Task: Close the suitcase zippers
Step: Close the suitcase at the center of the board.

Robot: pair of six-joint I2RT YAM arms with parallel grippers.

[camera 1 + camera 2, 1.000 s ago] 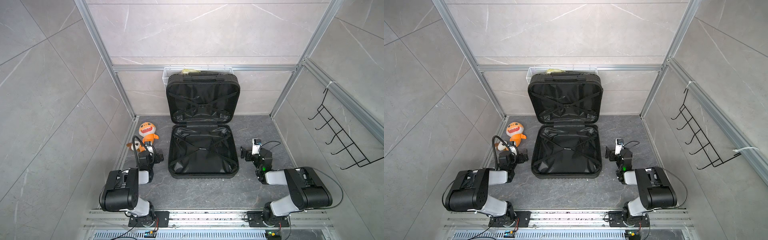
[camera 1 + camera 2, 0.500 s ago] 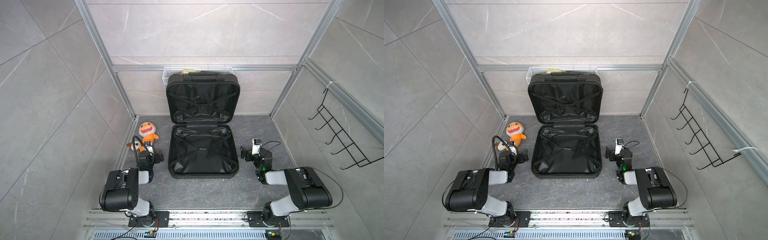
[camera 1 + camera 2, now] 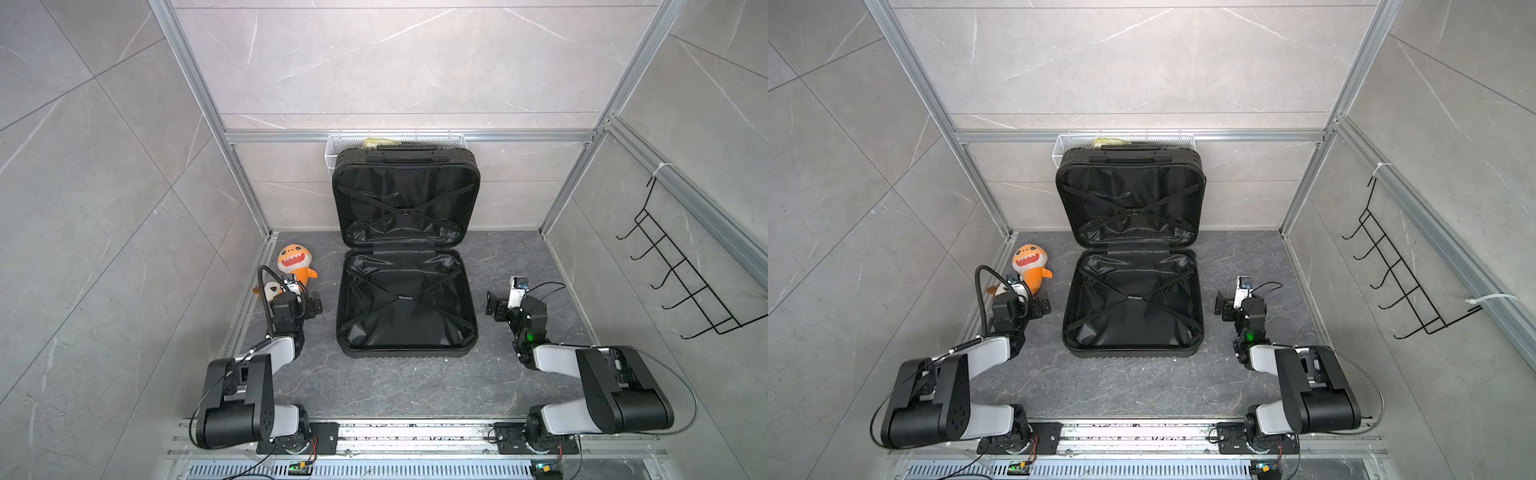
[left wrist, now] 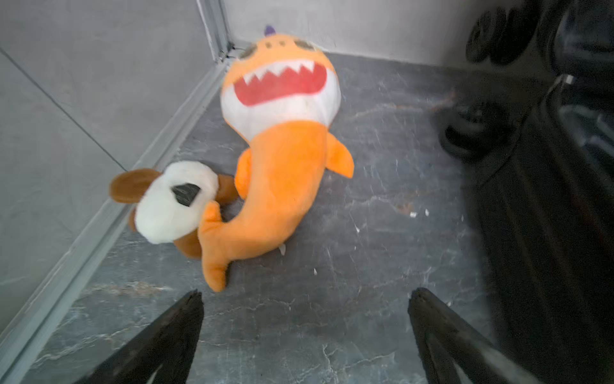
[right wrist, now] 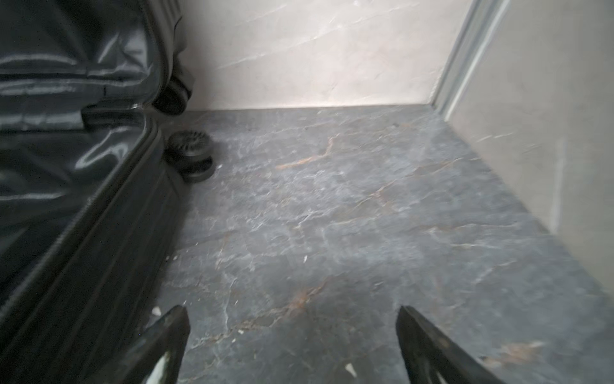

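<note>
1. The suitcase [image 3: 405,299] is seen lying open in the middle of the floor [image 3: 395,382]. Its lower half is laid flat and its lid is stood upright against the back wall, which appears to be what keeps it from falling shut.
2. The zippers [image 5: 71,221] are shown undone, as a thin dark track along the rim of the lower half. No pull can be picked out in any view.
3. The left gripper [image 4: 305,294] is held low beside the left flank of the case, with its jaws spread wide and nothing between them.
4. The right gripper [image 5: 292,311] is mirrored on the right flank, likewise spread and empty, near a wheel [image 5: 191,154] at the hinge end.
5. The arms are judged to be moving on either side so that the lid can be reached and brought down. That step is thought to be needed before any zipper can be run.
6. A plush shark [image 4: 282,149] and a plush dog [image 4: 172,199] are left touching each other in the left corner, apart from the case.
7. The floor is finished in dark veined stone, and the room is enclosed by pale marbled panels in an aluminium frame.
8. A wire basket [image 3: 415,139] is mounted on the back wall behind the lid, and a black hook rack [image 3: 673,282] is hung on the right wall.
</note>
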